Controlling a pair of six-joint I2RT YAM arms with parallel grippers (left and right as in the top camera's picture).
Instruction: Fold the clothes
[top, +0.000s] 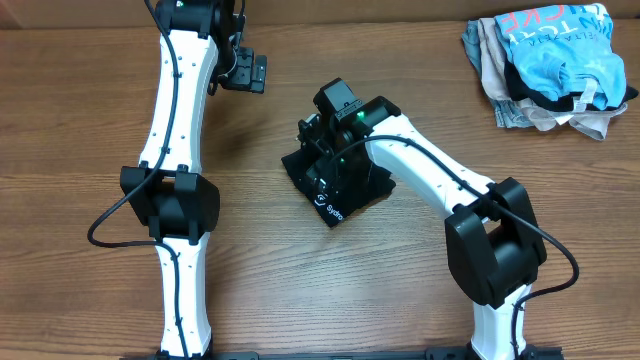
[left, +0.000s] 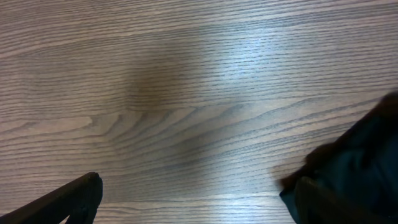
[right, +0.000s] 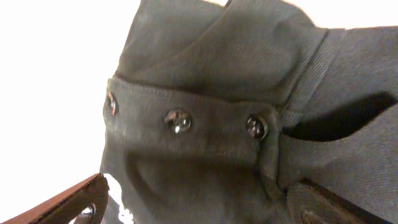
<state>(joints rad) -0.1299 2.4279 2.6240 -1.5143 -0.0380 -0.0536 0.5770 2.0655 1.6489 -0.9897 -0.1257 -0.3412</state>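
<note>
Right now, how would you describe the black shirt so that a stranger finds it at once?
Look at the middle of the wooden table, below the right gripper. There lies the black shirt, folded into a small bundle. Unlike the pile in the far right corner, it is all black, with white lettering.

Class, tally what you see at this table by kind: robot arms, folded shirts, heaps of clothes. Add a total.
Robot arms: 2, left arm and right arm
Folded black shirt: 1
Heap of mixed clothes: 1
Total: 4
</note>
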